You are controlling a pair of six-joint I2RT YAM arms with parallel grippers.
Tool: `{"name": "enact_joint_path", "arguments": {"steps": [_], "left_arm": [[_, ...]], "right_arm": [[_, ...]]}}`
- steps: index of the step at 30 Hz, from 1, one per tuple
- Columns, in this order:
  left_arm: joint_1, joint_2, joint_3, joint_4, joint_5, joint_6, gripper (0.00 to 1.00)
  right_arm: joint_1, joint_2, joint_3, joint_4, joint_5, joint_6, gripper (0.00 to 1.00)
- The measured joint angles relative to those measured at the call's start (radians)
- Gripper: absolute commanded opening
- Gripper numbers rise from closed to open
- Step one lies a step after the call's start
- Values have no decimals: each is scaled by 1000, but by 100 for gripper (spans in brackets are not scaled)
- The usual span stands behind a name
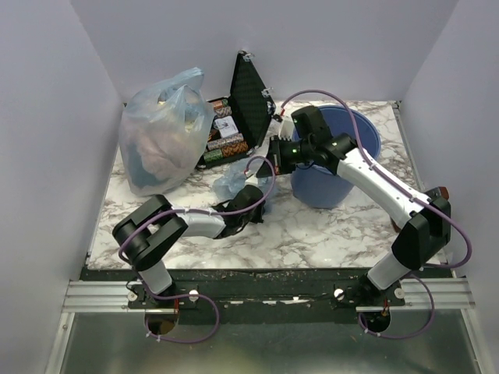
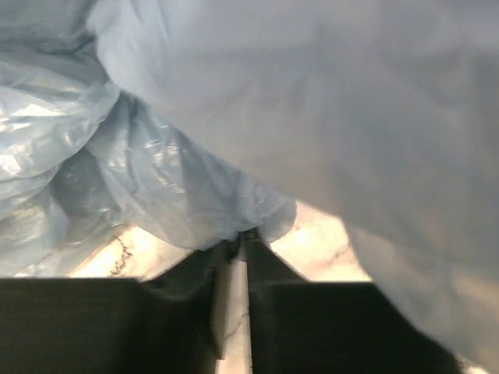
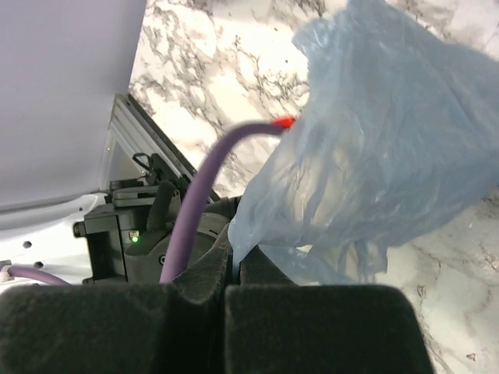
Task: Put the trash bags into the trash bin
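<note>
The trash bag (image 1: pixel 231 182) is a crumpled light-blue film bunched on the marble table just left of the trash bin (image 1: pixel 368 128), a round blue bucket. My left gripper (image 1: pixel 245 195) reaches it from the near side. In the left wrist view the jaws (image 2: pixel 240 237) are pinched on a fold of the bag (image 2: pixel 195 179), which fills that view. My right gripper (image 1: pixel 270 159) comes from the bucket side. In the right wrist view it (image 3: pixel 237 254) is shut on an edge of the bag (image 3: pixel 390 148). The bag hangs between both grippers, low over the table.
A bulging clear bag (image 1: pixel 162 139) stuffed with items stands at the back left. An open black case of chips (image 1: pixel 243 109) stands behind the trash bag. The right arm lies across the bucket's front. White walls close three sides. The left arm's purple cable (image 3: pixel 204 183) crosses the right wrist view.
</note>
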Motion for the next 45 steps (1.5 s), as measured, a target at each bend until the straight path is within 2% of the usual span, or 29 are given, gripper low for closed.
{"name": "enact_joint_path", "arguments": {"steps": [2,5,7,10,13,15,17,22,26,30,34,38,41,43,44,45], "left_arm": [[2,-11,-10,-4,53,37,0],[18,-99,-11,-117,179,114,0],[48,-231,-11,-239,295,192,0],[125,-573,6,-452,418,373,0],[196,-840,98,-598,422,567,0],[208,-939,170,-680,399,681,0],[213,-970,223,-755,377,769,0],[230,-967,215,-962,289,909,0],[253,-983,156,-1080,220,943,0],[289,-1022,156,-1111,207,945,0],[294,-1038,211,-1098,239,942,0],[295,-942,385,-1016,268,926,0],[296,-785,588,-939,260,948,0],[295,-583,887,-819,200,983,0],[295,-491,1023,-744,185,998,0],[293,-414,1146,-672,180,1010,0]], "right_arm": [[0,7,22,0,1,-18,1],[-4,17,79,-5,17,-97,1],[-5,19,130,-6,41,-177,1],[-11,20,211,-8,102,-279,1],[-34,19,288,-7,170,-357,1],[-61,18,322,-4,228,-412,1],[-84,18,342,-4,281,-455,1],[-159,18,388,-8,348,-491,1],[-200,13,418,-4,374,-498,1],[-211,-3,409,-2,359,-512,1],[-210,-49,359,-1,270,-525,1],[-210,-49,396,-19,186,-533,1],[-208,55,636,-13,197,-536,1],[-206,139,843,96,211,-564,1],[-204,159,933,204,217,-597,1],[-198,156,953,245,219,-613,1]]}}
